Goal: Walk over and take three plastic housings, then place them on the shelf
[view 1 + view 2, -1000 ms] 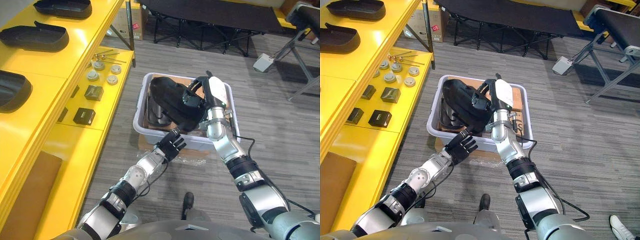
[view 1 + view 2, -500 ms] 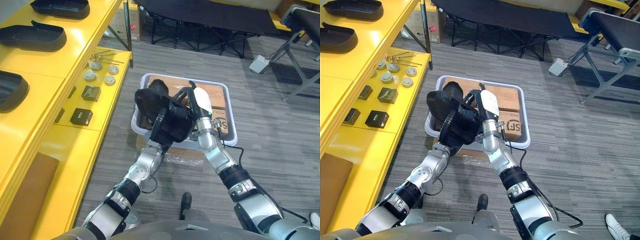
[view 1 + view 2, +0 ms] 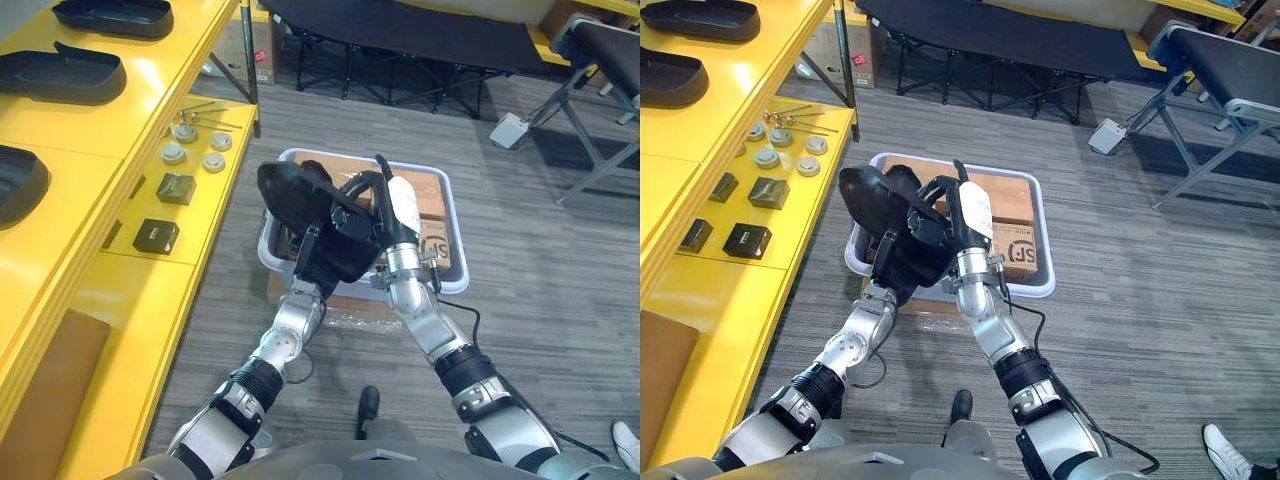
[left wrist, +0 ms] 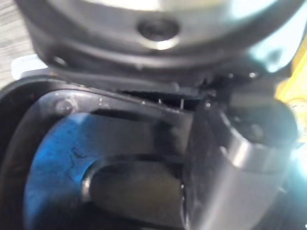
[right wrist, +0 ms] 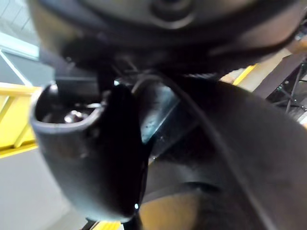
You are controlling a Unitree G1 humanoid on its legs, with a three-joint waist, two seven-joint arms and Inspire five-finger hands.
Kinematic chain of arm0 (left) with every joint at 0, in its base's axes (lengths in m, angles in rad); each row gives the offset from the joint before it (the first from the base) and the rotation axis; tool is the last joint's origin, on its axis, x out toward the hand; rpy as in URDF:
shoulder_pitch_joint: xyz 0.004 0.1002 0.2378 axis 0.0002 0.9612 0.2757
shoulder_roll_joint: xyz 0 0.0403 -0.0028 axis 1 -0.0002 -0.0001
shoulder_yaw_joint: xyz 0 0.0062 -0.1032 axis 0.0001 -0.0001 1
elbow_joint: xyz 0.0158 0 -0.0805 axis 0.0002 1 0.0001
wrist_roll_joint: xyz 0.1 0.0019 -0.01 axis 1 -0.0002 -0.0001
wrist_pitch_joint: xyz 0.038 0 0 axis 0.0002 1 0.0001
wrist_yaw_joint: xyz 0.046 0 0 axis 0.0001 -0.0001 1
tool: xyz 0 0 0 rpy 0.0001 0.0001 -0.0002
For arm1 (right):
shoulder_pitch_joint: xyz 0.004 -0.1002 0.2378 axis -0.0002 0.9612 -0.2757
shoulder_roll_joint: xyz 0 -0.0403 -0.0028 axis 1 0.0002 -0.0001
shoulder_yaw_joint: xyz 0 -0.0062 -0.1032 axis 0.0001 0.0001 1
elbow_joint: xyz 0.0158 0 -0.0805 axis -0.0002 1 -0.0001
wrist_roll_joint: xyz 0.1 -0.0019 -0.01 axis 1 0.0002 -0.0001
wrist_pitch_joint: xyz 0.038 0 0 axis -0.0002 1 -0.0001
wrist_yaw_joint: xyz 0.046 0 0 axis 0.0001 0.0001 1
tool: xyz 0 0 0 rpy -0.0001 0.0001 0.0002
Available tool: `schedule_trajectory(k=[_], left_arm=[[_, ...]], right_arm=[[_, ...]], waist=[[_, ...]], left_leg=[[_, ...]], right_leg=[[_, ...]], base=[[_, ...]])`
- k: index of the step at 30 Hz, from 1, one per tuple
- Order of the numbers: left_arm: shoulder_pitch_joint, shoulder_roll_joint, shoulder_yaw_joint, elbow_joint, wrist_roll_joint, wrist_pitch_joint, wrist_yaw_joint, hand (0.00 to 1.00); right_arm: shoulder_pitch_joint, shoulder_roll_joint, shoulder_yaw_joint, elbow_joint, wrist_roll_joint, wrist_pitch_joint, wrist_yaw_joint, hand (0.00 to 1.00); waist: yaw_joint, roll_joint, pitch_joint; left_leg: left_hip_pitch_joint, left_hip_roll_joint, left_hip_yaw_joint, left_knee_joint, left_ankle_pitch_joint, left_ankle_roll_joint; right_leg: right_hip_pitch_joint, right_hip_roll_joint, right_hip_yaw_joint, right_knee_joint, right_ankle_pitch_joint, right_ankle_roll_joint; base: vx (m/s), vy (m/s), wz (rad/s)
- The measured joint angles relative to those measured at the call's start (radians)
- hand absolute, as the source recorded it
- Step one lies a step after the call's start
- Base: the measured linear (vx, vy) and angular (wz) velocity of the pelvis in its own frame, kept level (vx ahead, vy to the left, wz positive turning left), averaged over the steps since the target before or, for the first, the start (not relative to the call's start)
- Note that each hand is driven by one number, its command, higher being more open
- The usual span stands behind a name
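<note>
A black plastic housing (image 3: 298, 192) hangs above the white bin (image 3: 450, 272), held between both hands. My right hand (image 3: 396, 214), with its white thumb cover, is shut on the housing's right side. My left hand (image 3: 308, 262) grips the lower left edge from below, fingers curled on it. In the left wrist view the housing's hollow inside (image 4: 96, 163) sits right against the palm. Three more black housings (image 3: 62, 75) lie on the top of the yellow shelf (image 3: 120, 135) at the left.
Cardboard boxes (image 3: 428, 198) lie in the bin. The lower shelf carries small black boxes (image 3: 155, 235) and round parts (image 3: 190, 155). A brown board (image 3: 45, 400) leans at the near left. Black folding frames (image 3: 400, 45) stand behind. A person's shoe (image 3: 1220, 445) is at the near right.
My left hand rose from the bin's front edge to the housing and curled its fingers on it. The housing moved left and turned. The camera also shifted.
</note>
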Motion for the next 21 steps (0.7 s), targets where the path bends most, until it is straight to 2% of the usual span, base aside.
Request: schedule_trajectory(k=[5,6,11,13,17,21], left_arm=[[0.0,-0.001,-0.025,-0.002,0.021,-0.025,0.0,0.0],[0.0,-0.002,-0.031,-0.004,0.03,-0.033,0.0,0.0],[0.032,-0.006,-0.005,-0.094,0.233,-0.114,0.039,0.0],[0.032,0.023,0.012,-0.151,0.432,-0.138,0.105,0.0],[0.052,0.04,0.057,-0.249,0.617,-0.116,0.18,0.0],[0.125,0.039,0.124,-0.386,0.754,-0.087,0.194,0.0]], right_arm=[[0.027,-0.002,-0.002,-0.02,0.019,-0.003,-0.014,0.0],[0.033,-0.003,-0.002,-0.027,0.019,-0.003,-0.019,1.0],[0.098,-0.022,0.008,-0.058,0.019,-0.032,-0.027,1.0],[0.132,-0.033,0.013,-0.061,0.041,-0.033,-0.025,1.0],[0.151,-0.025,0.013,-0.102,0.1,-0.032,-0.007,1.0],[0.198,-0.018,0.016,-0.195,0.159,-0.031,0.033,1.0]], waist=[[-0.005,-0.001,0.0],[-0.005,-0.001,0.0],[0.002,-0.001,0.0],[0.01,0.0,0.0],[0.013,0.0,-0.001],[0.013,0.0,-0.009]], left_leg=[[0.0,0.0,0.001,0.0,-0.002,0.0],[0.001,0.0,0.002,0.0,-0.003,0.0],[0.001,0.0,0.004,0.009,-0.012,0.0],[0.003,0.0,0.004,0.011,-0.015,0.001],[0.003,0.0,0.004,0.012,-0.016,0.001],[0.003,0.0,0.006,0.026,-0.027,0.0]], right_leg=[[0.0,0.0,0.0,-0.001,0.0,0.0],[0.0,0.0,0.0,-0.001,0.0,0.0],[0.004,0.0,0.001,-0.003,0.0,0.0],[0.008,0.0,0.001,-0.005,0.0,0.0],[0.009,0.0,0.0,-0.009,0.0,0.0],[0.018,0.0,0.0,-0.019,0.001,0.0]], base=[[0.0,0.0,0.0],[0.0,0.0,0.0],[0.0,0.0,0.0],[0.0,0.0,0.0],[0.0,0.0,0.0],[0.0,0.0,0.0]])
